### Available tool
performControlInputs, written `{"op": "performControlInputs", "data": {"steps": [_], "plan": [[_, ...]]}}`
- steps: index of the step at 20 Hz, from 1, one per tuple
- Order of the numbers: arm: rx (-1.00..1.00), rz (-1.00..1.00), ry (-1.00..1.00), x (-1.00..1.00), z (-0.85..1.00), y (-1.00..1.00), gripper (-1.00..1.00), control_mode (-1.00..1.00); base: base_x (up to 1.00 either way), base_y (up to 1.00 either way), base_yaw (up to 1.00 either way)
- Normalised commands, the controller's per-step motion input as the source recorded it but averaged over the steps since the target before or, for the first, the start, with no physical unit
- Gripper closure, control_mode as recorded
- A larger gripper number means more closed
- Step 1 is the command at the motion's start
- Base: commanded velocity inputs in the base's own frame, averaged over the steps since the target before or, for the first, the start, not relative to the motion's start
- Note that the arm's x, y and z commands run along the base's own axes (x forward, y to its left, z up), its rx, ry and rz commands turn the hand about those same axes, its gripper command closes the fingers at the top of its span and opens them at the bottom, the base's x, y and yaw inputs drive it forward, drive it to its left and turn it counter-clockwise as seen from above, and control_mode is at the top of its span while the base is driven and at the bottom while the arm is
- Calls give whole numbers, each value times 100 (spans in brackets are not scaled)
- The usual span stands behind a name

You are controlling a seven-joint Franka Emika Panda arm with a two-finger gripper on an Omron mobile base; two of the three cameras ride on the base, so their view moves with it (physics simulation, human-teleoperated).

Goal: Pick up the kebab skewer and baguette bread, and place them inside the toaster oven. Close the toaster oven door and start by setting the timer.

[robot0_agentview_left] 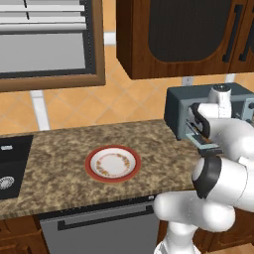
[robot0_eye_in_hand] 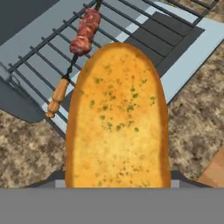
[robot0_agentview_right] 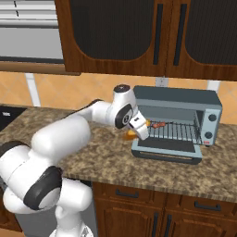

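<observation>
- The baguette bread (robot0_eye_in_hand: pixel 117 118) sits nearest in the hand view, a golden slab flecked with green, its rounded end pointing toward the toaster oven (robot0_agentview_right: pixel 178 121).
- The gripper (robot0_agentview_right: pixel 134 132) is clamped on the baguette bread; in the right base view the orange piece (robot0_agentview_right: pixel 130 134) pokes out below the hand, just in front of the toaster oven's left front corner.
- The toaster oven door (robot0_agentview_right: pixel 167 149) lies folded down flat in front of the toaster oven, resting over the speckled counter (robot0_agentview_right: pixel 106 157).
- The kebab skewer (robot0_eye_in_hand: pixel 77 48) lies on the wire rack (robot0_agentview_right: pixel 178 131) inside the toaster oven, near the rack's left front part, its reddish chunk (robot0_agentview_right: pixel 159 124) just past the gripper.
- Two round knobs (robot0_agentview_right: pixel 210 126) stand on the control strip at the toaster oven's right side.
- A red-rimmed plate (robot0_agentview_left: pixel 113 163) sits on the counter well to the left of the toaster oven.
</observation>
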Motion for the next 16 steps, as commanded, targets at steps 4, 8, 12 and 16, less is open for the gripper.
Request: {"op": "performControlInputs", "data": {"steps": [4,8,12,16], "plan": [[1,-21,-1,39,1,-100,100,-100,0,0,0],[6,-21,0,46,0,-97,100,-100,0,0,0],[9,-10,-3,33,-1,-48,100,-100,0,0,0],[13,-10,-8,17,-4,-19,100,-100,0,0,0]]}}
